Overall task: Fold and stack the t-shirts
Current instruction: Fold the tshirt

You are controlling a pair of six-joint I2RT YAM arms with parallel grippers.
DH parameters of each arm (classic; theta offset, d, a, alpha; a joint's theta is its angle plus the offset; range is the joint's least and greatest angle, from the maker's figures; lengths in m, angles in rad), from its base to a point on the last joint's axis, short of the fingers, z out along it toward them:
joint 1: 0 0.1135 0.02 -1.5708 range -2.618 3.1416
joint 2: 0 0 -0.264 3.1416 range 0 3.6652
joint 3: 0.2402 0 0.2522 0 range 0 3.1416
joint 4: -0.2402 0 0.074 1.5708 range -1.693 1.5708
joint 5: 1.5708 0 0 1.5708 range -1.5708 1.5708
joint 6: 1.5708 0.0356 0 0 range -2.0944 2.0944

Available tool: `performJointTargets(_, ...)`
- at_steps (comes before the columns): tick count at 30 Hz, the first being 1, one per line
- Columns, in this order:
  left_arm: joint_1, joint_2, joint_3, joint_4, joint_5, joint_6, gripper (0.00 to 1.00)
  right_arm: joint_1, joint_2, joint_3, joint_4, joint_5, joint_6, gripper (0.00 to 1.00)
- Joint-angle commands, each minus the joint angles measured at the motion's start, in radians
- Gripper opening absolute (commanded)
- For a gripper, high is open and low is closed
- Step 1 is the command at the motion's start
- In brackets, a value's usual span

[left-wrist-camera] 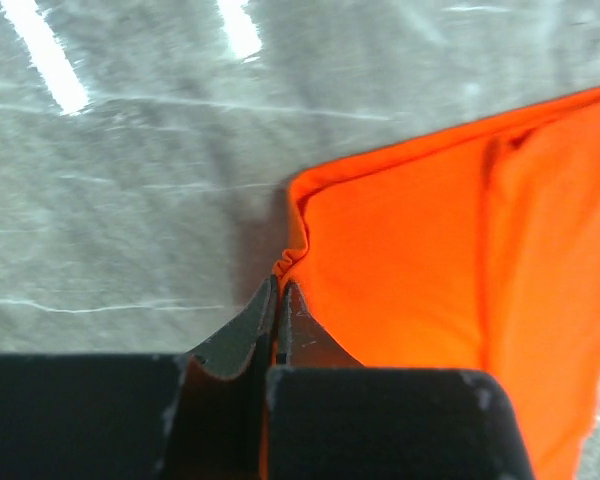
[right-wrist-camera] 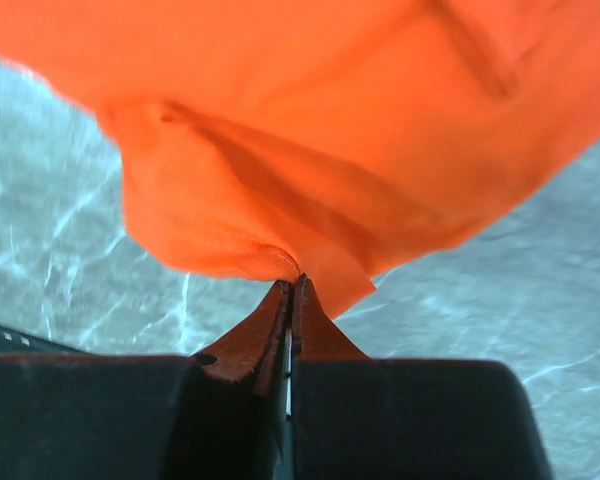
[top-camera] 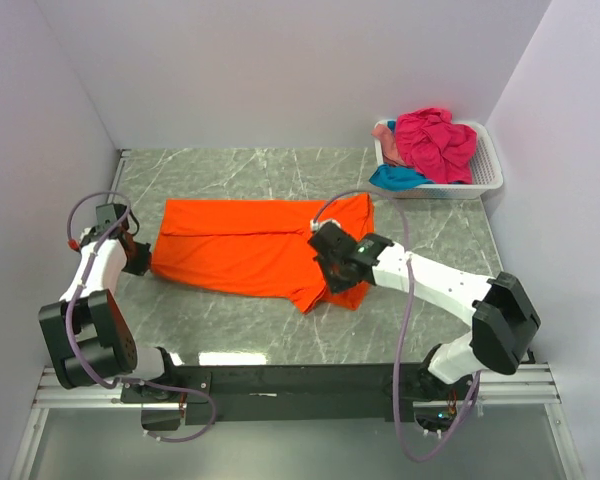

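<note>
The bright orange t-shirt [top-camera: 240,250] lies spread across the middle of the grey marble table [top-camera: 260,170], its top part folded over. My left gripper [top-camera: 145,258] is at the shirt's left edge, and in the left wrist view the gripper [left-wrist-camera: 280,282] is shut on the puckered orange hem [left-wrist-camera: 410,260]. My right gripper [top-camera: 330,280] sits over the shirt's right end. In the right wrist view that gripper [right-wrist-camera: 295,280] is shut on a fold of the orange cloth [right-wrist-camera: 310,130], which hangs lifted above the table.
A white slatted basket [top-camera: 485,170] stands at the back right corner. It holds a crumpled magenta t-shirt [top-camera: 435,140], a teal one [top-camera: 395,178] and a pale pink one [top-camera: 383,132]. Walls close in the table on three sides.
</note>
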Motion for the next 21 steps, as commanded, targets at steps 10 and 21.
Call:
performJointTargets(10,-0.049,0.128,0.202,-0.054,-0.006,-0.047,0.01,-0.233,0.067,0.243,-0.05,0.009,-0.089,0.0)
performJointTargets(21,-0.051,0.197,0.291,-0.058,-0.044,-0.097,0.01,-0.347,0.213,0.445,-0.033,-0.018,-0.154,0.0)
